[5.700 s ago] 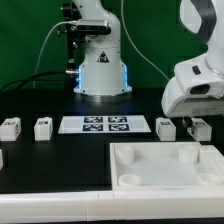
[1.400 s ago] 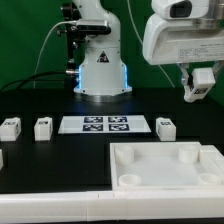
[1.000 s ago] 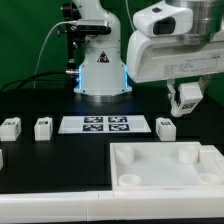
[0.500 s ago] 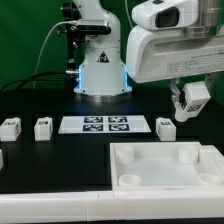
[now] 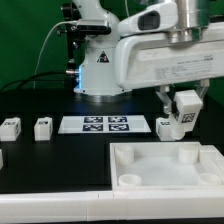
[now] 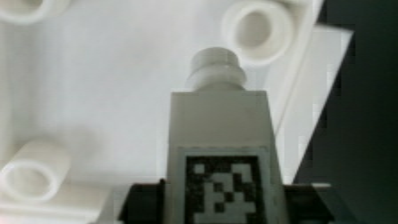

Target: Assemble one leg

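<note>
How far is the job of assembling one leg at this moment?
Done: the gripper is shut on the leg, lifted off the table. In hand: the leg hangs above the large white piece, its peg near a corner socket. Left: seating it; that socket is empty, and other legs lie on the table.
</note>
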`<state>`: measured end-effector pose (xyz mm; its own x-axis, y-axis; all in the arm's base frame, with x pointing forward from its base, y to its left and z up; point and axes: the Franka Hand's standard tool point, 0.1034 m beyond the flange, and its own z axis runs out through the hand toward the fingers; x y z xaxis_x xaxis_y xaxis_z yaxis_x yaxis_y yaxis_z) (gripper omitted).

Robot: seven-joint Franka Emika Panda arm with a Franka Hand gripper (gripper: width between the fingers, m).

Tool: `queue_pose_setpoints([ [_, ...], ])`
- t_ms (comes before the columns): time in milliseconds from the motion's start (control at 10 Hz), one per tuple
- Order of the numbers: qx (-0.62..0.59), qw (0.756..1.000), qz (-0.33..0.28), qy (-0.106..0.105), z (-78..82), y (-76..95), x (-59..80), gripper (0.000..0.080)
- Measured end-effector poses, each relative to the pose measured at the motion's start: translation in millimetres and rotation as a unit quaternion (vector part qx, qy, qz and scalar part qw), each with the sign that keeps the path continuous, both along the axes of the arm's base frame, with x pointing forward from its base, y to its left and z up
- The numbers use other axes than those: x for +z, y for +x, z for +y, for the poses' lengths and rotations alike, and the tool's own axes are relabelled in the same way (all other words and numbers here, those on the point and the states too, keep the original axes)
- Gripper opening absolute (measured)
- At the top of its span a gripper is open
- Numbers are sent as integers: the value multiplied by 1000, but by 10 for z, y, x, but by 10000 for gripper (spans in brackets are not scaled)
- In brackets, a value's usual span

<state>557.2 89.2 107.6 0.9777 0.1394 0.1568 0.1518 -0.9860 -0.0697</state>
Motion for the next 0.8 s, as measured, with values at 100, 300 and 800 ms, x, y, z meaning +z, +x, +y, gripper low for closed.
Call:
queue_pose_setpoints([
  [100, -30, 1000, -1, 4, -18, 101, 46, 293],
  [300, -70, 997, 20, 11, 23, 280, 121, 293],
  [800, -64, 998, -1, 12, 7, 296, 87, 293],
])
